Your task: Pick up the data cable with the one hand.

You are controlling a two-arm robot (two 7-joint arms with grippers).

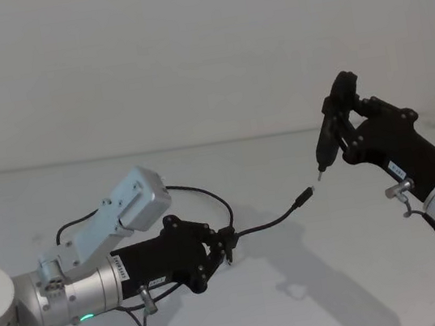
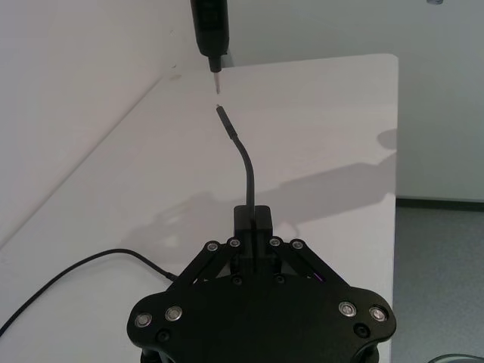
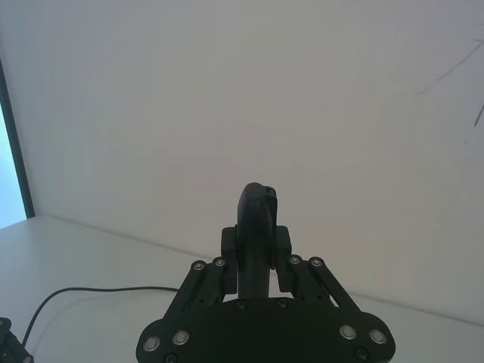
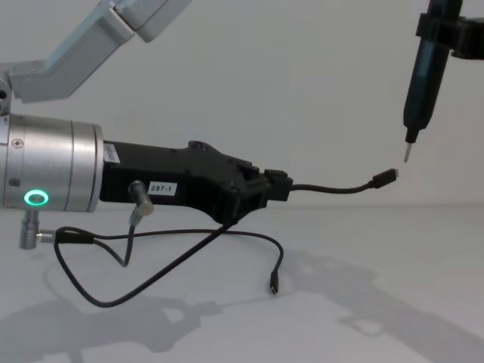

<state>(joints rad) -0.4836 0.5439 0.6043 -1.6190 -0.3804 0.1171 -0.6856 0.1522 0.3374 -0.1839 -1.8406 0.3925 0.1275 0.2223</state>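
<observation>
data cable (image 4: 333,188) already lifted, plug end aiming at the tool tip

left gripper (image 4: 276,187) is pinching it, free end reaching forward toward the right gripper (image 1: 346,111), which is clamping a stick-shaped tool (image 4: 420,83).

Cable plug (image 1: 308,194) right of left tool (image 1: 228,242), below stick tip (image 1: 319,171).
</observation>
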